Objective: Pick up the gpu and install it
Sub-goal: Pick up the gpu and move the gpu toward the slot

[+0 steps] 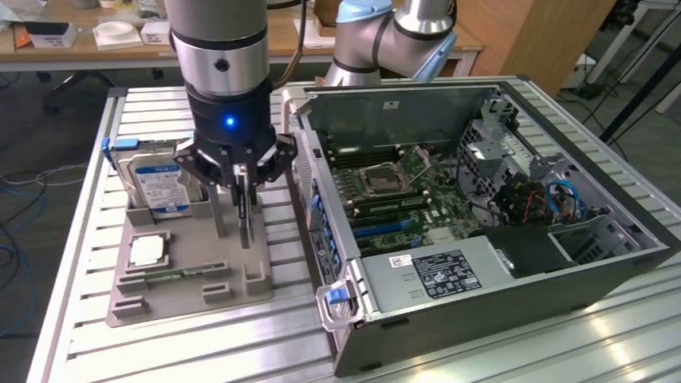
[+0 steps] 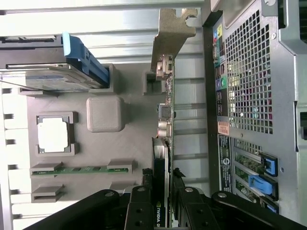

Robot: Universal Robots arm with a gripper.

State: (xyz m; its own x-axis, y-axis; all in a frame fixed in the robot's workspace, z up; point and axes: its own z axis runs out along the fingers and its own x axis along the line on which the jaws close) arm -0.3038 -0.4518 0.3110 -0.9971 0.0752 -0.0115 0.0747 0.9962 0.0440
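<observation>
Slatted aluminium table (image 1: pixel 159 351) under everything, office desks and loose cables behind. At the exterior view's left, grey holder tray (image 1: pixel 250 283) carrying a hard drive (image 1: pixel 159 187) with a blue label, upright in its slot. Nearer the camera, a processor chip (image 1: pixel 148 251) flat in its recess and a green memory stick (image 1: pixel 171 276) lying in its groove.

Just right of the drive, tool (image 1: pixel 242 182) pointing straight down from a vertical wrist with a blue light, clenched on the top edge of the gpu (image 1: pixel 246 219). Card on edge, upright, over the tray's right half, lower edge at or just above the tray; seated or lifted clear, cannot tell. Seen edge-on from the wrist, silver bracket (image 2: pixel 171 33) at the far end, black fingers (image 2: pixel 139 206) covering the near end.

Close beside the card to the right, open computer case (image 1: pixel 511 319) on its side, its rear wall between card and motherboard (image 1: pixel 426 199). Inside, processor socket (image 1: pixel 380 179), power supply (image 1: pixel 436 271) with a white label, blue cables at the far right. Card slots partly hidden by the case wall. Arm's base joints (image 1: pixel 383 40) behind the case, cut off above.
</observation>
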